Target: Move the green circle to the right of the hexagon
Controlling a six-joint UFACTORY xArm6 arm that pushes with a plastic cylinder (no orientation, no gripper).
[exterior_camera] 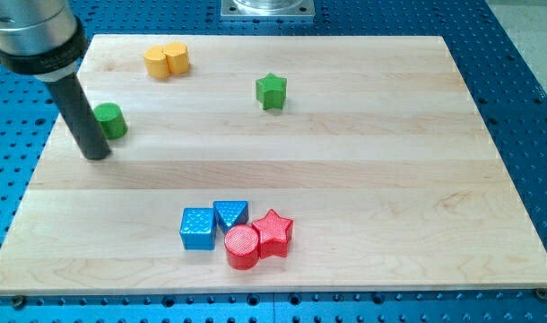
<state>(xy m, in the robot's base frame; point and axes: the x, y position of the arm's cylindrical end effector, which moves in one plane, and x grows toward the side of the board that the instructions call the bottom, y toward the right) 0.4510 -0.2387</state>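
Note:
The green circle (110, 120) sits near the board's left edge. My tip (95, 154) rests on the board just below and to the left of it, the rod touching or nearly touching its left side. The yellow hexagon (156, 62) lies near the view's top left, with another yellow block (176, 57) pressed against its side. The green circle is below and to the left of the hexagon.
A green star (272, 91) stands at the upper middle. At the view's bottom centre a blue cube (197, 229), a blue triangle (231, 214), a red circle (241, 247) and a red star (273, 232) cluster together. The wooden board (390, 179) lies on a blue perforated table.

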